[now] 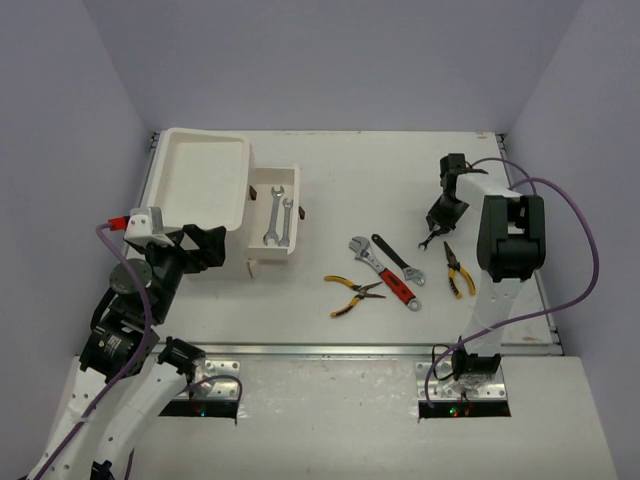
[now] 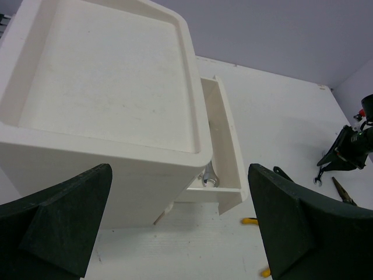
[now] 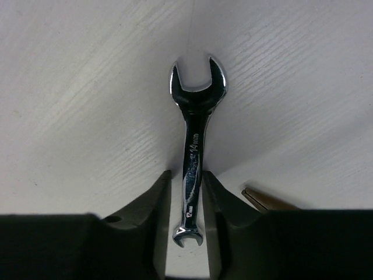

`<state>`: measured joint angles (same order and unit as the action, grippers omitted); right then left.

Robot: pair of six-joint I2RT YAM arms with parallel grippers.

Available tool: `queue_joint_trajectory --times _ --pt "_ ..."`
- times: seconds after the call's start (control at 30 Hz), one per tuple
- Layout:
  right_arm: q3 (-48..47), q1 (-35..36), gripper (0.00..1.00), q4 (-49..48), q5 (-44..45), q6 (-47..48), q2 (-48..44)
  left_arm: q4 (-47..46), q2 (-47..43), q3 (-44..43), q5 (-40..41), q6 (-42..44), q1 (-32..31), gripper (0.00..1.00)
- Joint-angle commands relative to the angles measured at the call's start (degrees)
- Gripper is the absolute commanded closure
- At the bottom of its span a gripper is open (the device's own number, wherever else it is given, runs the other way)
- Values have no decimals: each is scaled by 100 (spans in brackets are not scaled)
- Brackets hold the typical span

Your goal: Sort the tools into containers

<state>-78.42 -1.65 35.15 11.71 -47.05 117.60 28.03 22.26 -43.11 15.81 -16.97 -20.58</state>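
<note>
- Two fingers (image 3: 154, 216) of the right gripper (image 3: 186, 176) stand narrowed, close on either side of a silver spanner (image 3: 195, 134). Whether they already press on its shank cannot be told.
- That spanner is plain polished steel with an open-ended head at each end, the larger head pointing away from the gripper. A stamped marking runs along the shank. It lies flat on the white table (image 1: 350, 180), at the right side.
- Left gripper (image 2: 179, 169): fingers spread wide with nothing between them, hovering just beside the near side of the box.
- One white plastic box (image 1: 200, 180) stands at the far left of the table. Its top is a shallow rectangular tray.
- One drawer (image 2: 224, 134) stands pulled out on the right side of the box. Two small dark knobs (image 1: 300, 211) show beside it.
- Silver spanners, counted: three. One is at the right gripper. Two more spanners (image 1: 270, 222) lie side by side in the open drawer.
- Yellow-handled pliers, counted: two. One pair (image 1: 352, 293) lies centre-table, handles spread. The second pair (image 1: 458, 270) lies just beside the right arm, near the gripper.
- Red-handled adjustable wrench (image 1: 390, 278), counted: one. It has a silver head and lies at a slant between the two pliers.
- Black wrench (image 1: 397, 258), counted: one, just beside the red-handled one and roughly parallel to it.
- Tools in view in all: seven, five on the table and two in the drawer.
</note>
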Motion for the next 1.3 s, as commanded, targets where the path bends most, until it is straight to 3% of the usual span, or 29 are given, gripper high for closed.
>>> queue_joint_trajectory --times 0.0,0.07,0.1,0.27,0.47,0.77,0.93,1.1,1.27 --pt "2 -37 82 62 155 -49 369 -307 33 -4 -43 62 45 0" --pt "-45 -37 97 131 136 79 375 -307 30 -4 -37 62 45 0" --pt "-59 -37 100 150 151 91 377 -307 39 -4 -41 62 45 0" --pt "83 -20 100 136 142 225 -42 -307 42 -4 -40 62 45 0" --pt "814 48 100 -564 -565 421 -1164 -298 50 -9 -17 62 45 0" --pt "1020 150 100 -898 -1184 498 -2062 -289 49 -13 -8 54 45 0" --pt "823 842 100 -1357 -2334 499 -2326 -293 41 -13 1 54 45 0" --pt "116 2052 100 -2127 -3498 165 -2112 -281 24 -13 36 54 45 0" --pt "-1534 3160 100 -1791 -3278 57 -1292 -271 14 -13 62 46 45 0"
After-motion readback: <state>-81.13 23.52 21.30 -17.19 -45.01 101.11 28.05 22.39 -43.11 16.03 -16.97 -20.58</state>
